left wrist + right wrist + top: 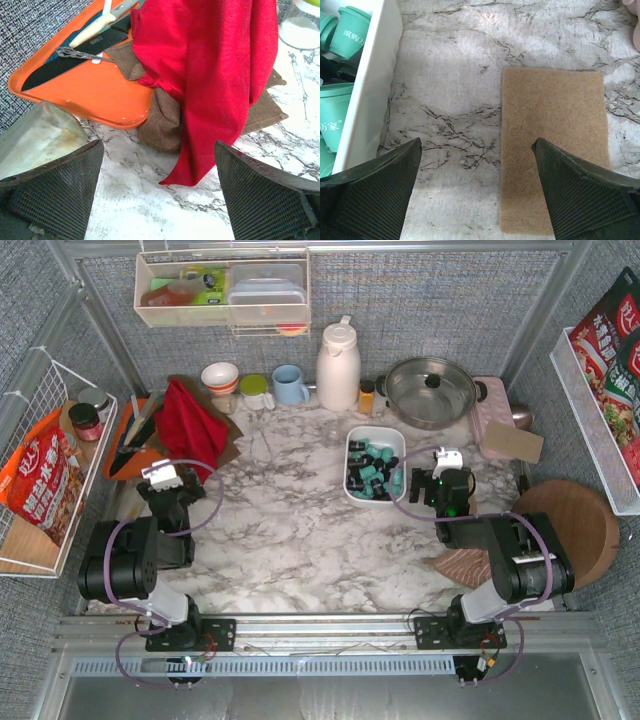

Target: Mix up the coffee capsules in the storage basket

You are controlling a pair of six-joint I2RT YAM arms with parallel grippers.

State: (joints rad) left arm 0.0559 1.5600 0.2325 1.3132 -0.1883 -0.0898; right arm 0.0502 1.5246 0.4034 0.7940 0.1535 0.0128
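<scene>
You work on a white marble-patterned table top, enclosed on three sides by grey woven wall panels set in an aluminium frame. A clear bin is mounted on the back wall; the left wire rack and right wire rack hang on the side walls. Lighting is even, with soft shadows

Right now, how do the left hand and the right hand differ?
The left hand hovers before the red cloth, far from the storage basket; the right hand hangs just beside that basket, facing a brown mat. Both are open and hold nothing.
</scene>
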